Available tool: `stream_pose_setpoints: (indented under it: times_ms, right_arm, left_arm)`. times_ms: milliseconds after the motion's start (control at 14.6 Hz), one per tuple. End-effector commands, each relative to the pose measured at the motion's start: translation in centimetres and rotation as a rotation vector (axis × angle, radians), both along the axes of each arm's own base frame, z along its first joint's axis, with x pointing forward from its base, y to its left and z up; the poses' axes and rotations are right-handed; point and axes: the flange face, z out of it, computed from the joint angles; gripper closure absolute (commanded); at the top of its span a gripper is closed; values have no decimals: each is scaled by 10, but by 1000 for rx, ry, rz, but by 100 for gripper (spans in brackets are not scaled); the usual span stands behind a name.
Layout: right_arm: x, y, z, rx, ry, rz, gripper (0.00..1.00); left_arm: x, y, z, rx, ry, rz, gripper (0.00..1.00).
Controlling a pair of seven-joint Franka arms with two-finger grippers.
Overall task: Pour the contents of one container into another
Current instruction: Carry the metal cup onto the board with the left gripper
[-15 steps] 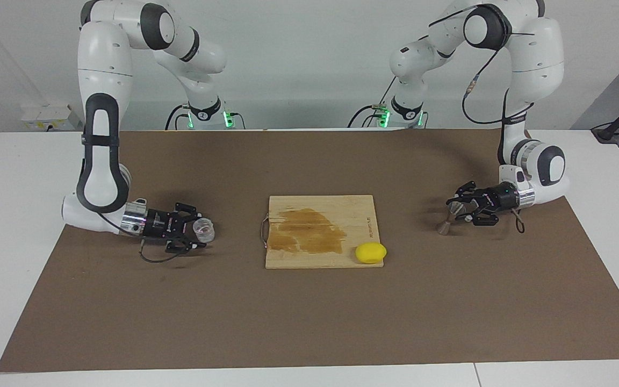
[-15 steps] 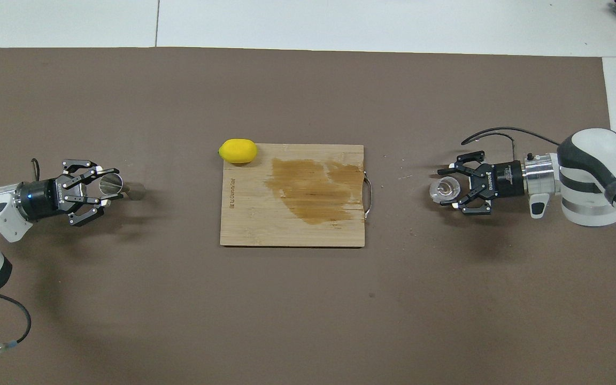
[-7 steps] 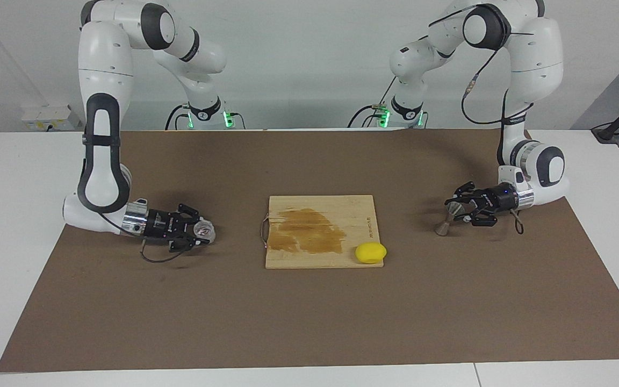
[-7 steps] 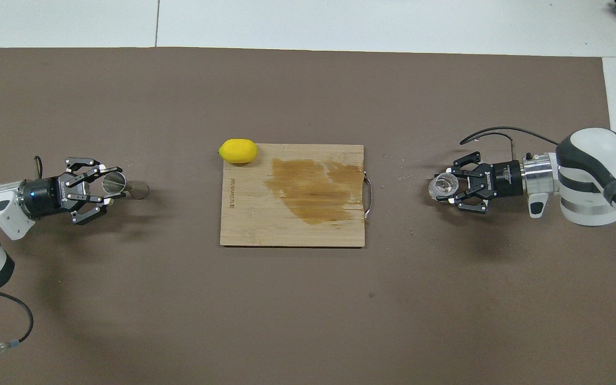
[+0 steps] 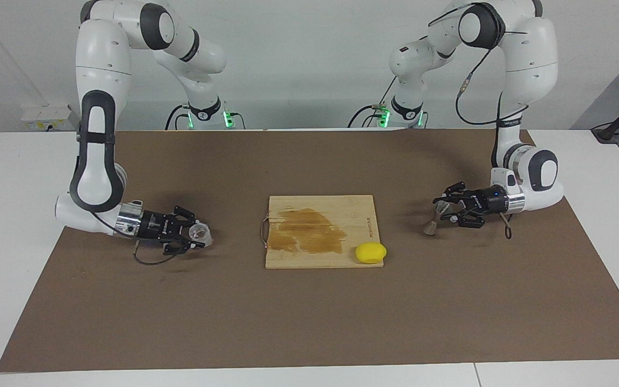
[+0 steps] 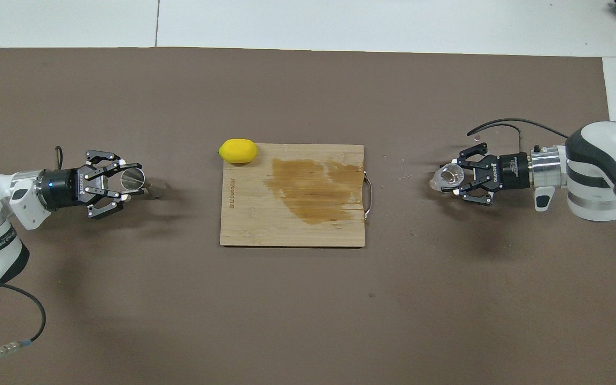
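A: Where do things stand?

B: The right gripper (image 5: 198, 235) is clamped on the clear glass cup (image 5: 200, 232), at nine o'clock of the cutting board (image 5: 320, 207) in the facing view. The left gripper (image 5: 445, 207) is clenched on the steel jigger (image 5: 434, 217), at three o'clock, its upper cone pinched and its lower cone hanging just above the mat (image 5: 309, 317).

A: Risks?

B: Both look lifted and well apart. I'd guess smooth glass could slip when tipped, and the jigger's small mouth invites a spill. The lemon (image 5: 371, 252) sits at the board's five o'clock corner.
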Motion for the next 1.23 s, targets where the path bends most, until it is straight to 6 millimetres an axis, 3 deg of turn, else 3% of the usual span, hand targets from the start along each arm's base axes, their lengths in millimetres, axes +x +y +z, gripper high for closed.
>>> stream_pose_setpoints:
  times_ms: [0, 137, 274, 617, 1165]
  right_arm:
    - [3, -7, 13, 27, -31, -30, 92]
    - [0, -6, 20, 38, -37, -40, 92]
    - [-5, -13, 31, 37, -48, -53, 100]
    - [-8, -8, 66, 70, -98, -87, 100]
    - [-4, 17, 86, 142, -130, -90, 100]
  left_arm:
    - [4, -28, 17, -15, 3, -18, 75]
    - [4, -46, 22, -22, -3, -46, 76]
    - [-1, -68, 27, -41, 11, -65, 76]
    - [-5, -128, 45, -51, -2, -68, 76]
    - [-18, -238, 42, 9, 20, 43, 75]
